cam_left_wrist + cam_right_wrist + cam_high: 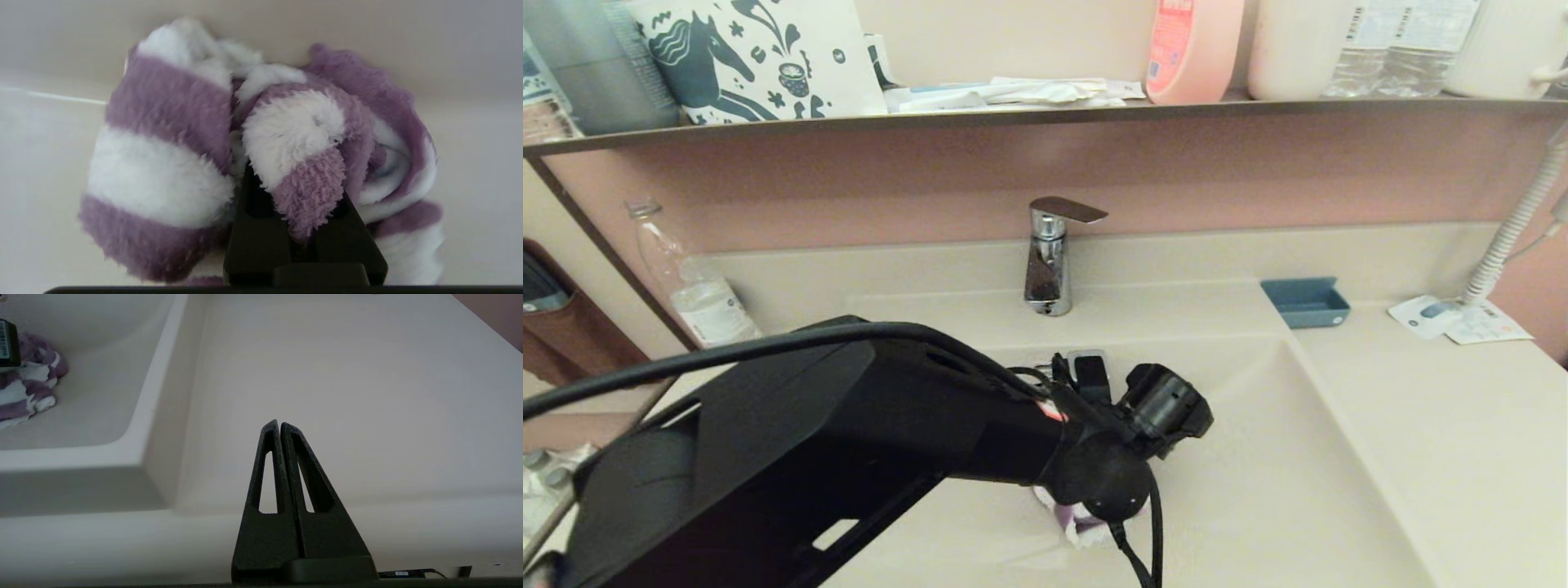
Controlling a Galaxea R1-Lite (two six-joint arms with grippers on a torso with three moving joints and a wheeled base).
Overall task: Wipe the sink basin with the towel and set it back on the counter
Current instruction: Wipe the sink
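Note:
The purple and white striped towel [286, 139] is bunched up on the floor of the cream sink basin [1258, 490]. My left gripper [302, 192] is shut on a fold of it and points down into the bowl. In the head view only a scrap of towel [1078, 527] shows beneath the left wrist [1094, 469], which hides the drain. The towel [28, 388] also lies in the bowl in the right wrist view. My right gripper [279, 426] is shut and empty, low over the counter [367, 375] to the right of the basin.
A chrome faucet [1049, 261] stands behind the basin. A small blue tray [1305, 302] and paper leaflets [1454, 320] lie on the right counter, beside a coiled white cord [1515, 229]. A plastic bottle [694, 286] stands at the back left. The shelf [1045, 114] above carries bottles and packages.

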